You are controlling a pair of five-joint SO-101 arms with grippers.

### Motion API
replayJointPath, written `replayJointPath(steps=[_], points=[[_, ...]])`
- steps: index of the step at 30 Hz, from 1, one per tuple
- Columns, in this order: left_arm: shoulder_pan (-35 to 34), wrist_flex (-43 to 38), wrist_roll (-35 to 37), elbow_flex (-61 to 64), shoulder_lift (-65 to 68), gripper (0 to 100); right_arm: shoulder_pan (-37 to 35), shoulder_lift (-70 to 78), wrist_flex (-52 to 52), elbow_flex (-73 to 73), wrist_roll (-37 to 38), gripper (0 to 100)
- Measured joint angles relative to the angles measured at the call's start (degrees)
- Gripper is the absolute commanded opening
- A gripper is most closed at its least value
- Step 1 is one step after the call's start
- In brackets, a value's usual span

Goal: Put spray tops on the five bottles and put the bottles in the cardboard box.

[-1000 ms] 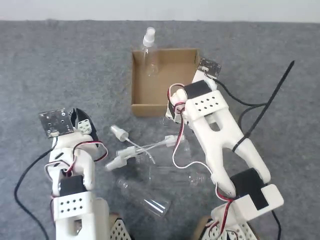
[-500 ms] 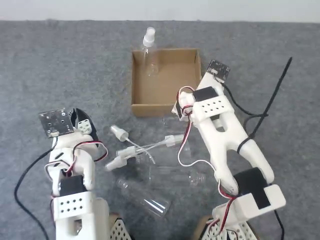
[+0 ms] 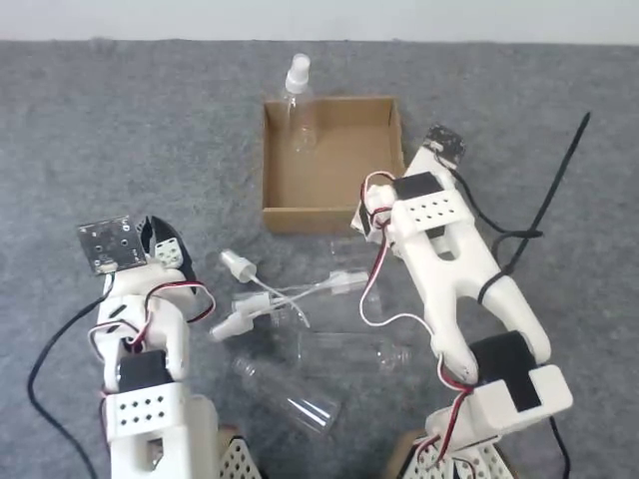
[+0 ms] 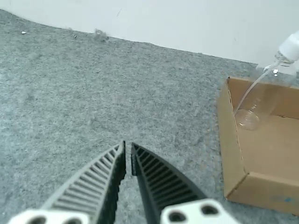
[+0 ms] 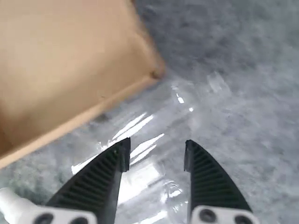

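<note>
Since a second ago the right arm has shifted a little to the right and down, its fingers still by the cardboard box's front right corner; the left arm has kept its place, well off from the box's front left corner.

Right gripper: jaws part open, both fingers over a clear bottle that lies on the grey carpet just beside the box's front right corner; the fingers are not closed on it, and whether they touch it cannot be told.

Left gripper: jaws drawn together to a thin slit with nothing between them, pointing over bare carpet to the left of the box.

Inside the box one capped bottle leans against the far wall, near the far left corner, with its white spray top standing above the rim; the rest of the box floor is bare cardboard.

In front of the box, near its front wall, loose spray tops with their thin tubes lie on the carpet, one of them close under the right arm; farther out from the front wall two more uncapped bottles lie on their sides, one beside the right arm and one between the two arms' bases.
</note>
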Motion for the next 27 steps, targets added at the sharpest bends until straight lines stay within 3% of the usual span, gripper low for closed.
replayJointPath(steps=[14,21,27], points=[[0.0,0.0,0.0,0.0,0.0,2,5.6,0.1,6.9,-0.2,3.0,15.3],[0.0,0.0,0.0,0.0,0.0,2,8.1,0.1,7.1,-0.2,3.0,25.1],[0.0,0.0,0.0,0.0,0.0,2,8.3,0.1,9.2,-0.6,3.0,25.4]])
